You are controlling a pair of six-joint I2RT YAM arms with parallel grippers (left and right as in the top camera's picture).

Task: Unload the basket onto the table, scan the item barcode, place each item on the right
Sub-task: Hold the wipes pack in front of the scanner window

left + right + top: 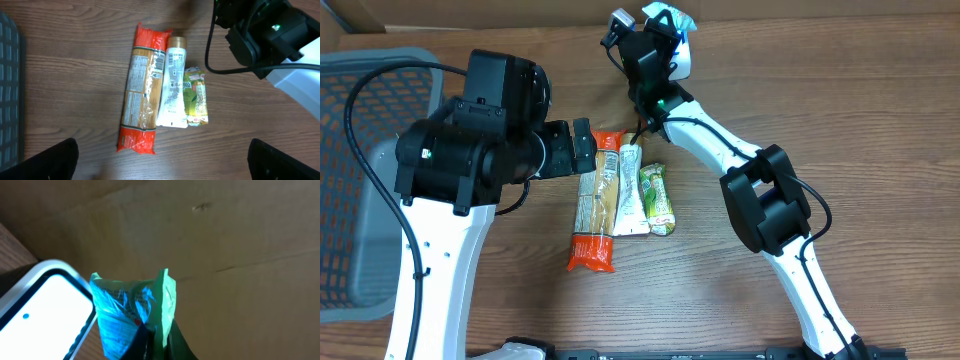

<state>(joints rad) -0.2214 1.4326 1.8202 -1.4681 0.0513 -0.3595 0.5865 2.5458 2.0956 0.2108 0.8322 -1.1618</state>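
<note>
- While the right gripper (155, 345) was closed tight, a blue-and-green packet (130, 305) was held pinched between its fingertips, with the crumpled upper part standing clear above them.
- No barcode could be made out on the packet in any view.
- A white flat device (45, 300) with a dark rim and a small blue dot was recorded just to the left of the held packet in the right wrist view; whether the two touched could not be told.
- A brown cardboard wall (225, 230) was noted beyond the packet, filling the background ahead of the right gripper.
- The left gripper (582, 147) was seen with its jaws spread wide and nothing held between them.
- A long pasta packet (142, 87) with orange ends was logged lying flat on the wooden table (75, 75) ahead of the open left fingers.
- A white tube (172, 82) with a gold cap was found touching the pasta packet along its right side.
- A small green pouch (195, 97) was listed just beside the tube, on the side away from the pasta.
- A grey basket (350, 180) was entered at the table edge behind the left arm, well apart from both grippers.
</note>
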